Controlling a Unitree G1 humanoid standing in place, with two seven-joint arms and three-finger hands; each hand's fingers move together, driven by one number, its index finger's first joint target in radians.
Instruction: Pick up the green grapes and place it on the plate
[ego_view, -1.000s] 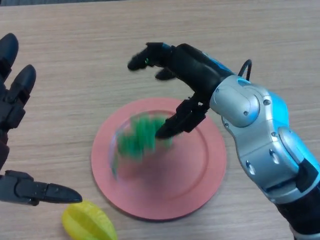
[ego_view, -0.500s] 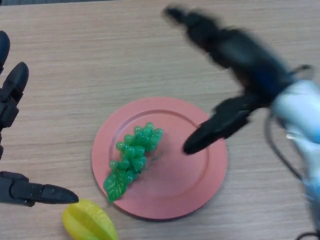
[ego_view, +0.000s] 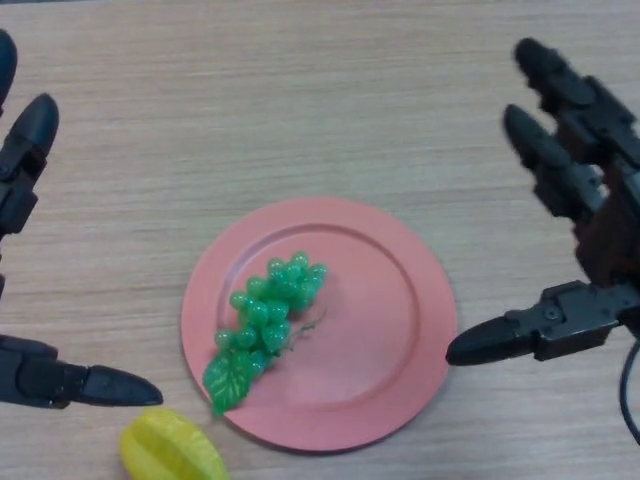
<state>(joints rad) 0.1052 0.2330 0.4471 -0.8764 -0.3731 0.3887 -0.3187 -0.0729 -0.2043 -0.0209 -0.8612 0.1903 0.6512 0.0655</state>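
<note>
green grapes (ego_view: 263, 318) now lie still on the pink plate (ego_view: 400, 300), left of its middle, leaf near the rim. your right robot hand (ego_view: 590, 240) has pulled back to the worktop's (ego_view: 300, 110) right side, fingers spread and holding nothing. your left robot hand (ego_view: 25, 250) hangs open at the left edge. by the look of it, the placing is done.

Left hand (ego_view: 22, 250) at view's left edge, fingers straight, thumb extended, holding nothing; right hand (ego_view: 590, 235) at right edge, fingers spread, thumb out, empty.
</note>
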